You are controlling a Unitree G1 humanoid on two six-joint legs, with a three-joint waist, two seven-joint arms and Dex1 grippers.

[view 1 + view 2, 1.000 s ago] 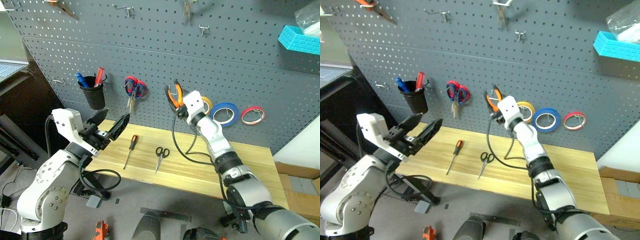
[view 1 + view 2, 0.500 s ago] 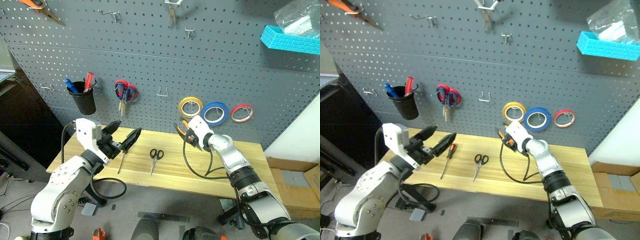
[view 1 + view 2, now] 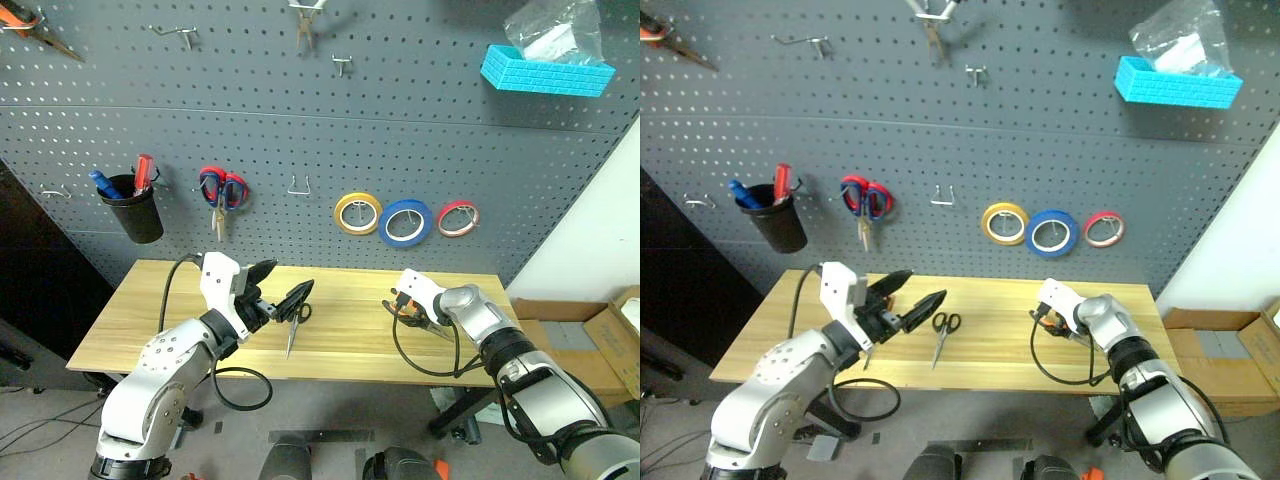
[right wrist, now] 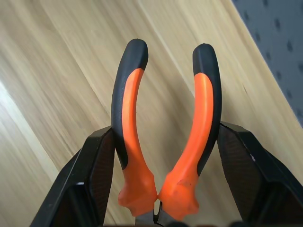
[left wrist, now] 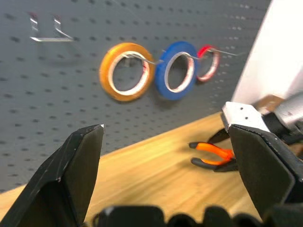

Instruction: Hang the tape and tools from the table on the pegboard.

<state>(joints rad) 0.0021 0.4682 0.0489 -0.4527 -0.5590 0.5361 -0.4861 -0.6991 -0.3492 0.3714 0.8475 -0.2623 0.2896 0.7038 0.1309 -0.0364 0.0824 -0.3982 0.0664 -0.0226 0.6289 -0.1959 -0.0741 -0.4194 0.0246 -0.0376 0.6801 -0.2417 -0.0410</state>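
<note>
Fingers of the right gripper (image 4: 161,189) stand partly apart and press from outside on the orange-handled pliers (image 4: 163,127), whose two curved orange grips with black trim splay in a V over pale wood grain. In the head views this arm reaches in from the lower right of the frame, bent at the elbow, its white wrist angled down toward the right part of the wooden table (image 3: 150,320), the pliers low above the board. At lower left the left arm lies roughly level, and the left gripper (image 3: 283,296) has its black, wedge-shaped fingers (image 5: 71,175) spread wide with nothing between them, pointing toward the frame's centre. Just right of those fingertips the small black-handled scissors (image 3: 940,335) lie flat on the light, straight-grained tabletop, blades toward the near edge. The screwdriver is mostly hidden behind the left gripper. Beyond the table rises the matte dark grey pegboard (image 3: 430,130) with its even grid of holes. At centre right hang three rolls in a row on hooks: a yellow roll (image 3: 357,212), the wider blue roll of tape (image 3: 405,222) with white core, and a thin red roll (image 3: 457,218). Left of them hang red-and-blue-handled scissors (image 3: 220,190) and a black cup (image 3: 137,208); bare-metal pliers (image 3: 305,20) hang at top centre and a turquoise basket (image 3: 545,72) at upper right.
</note>
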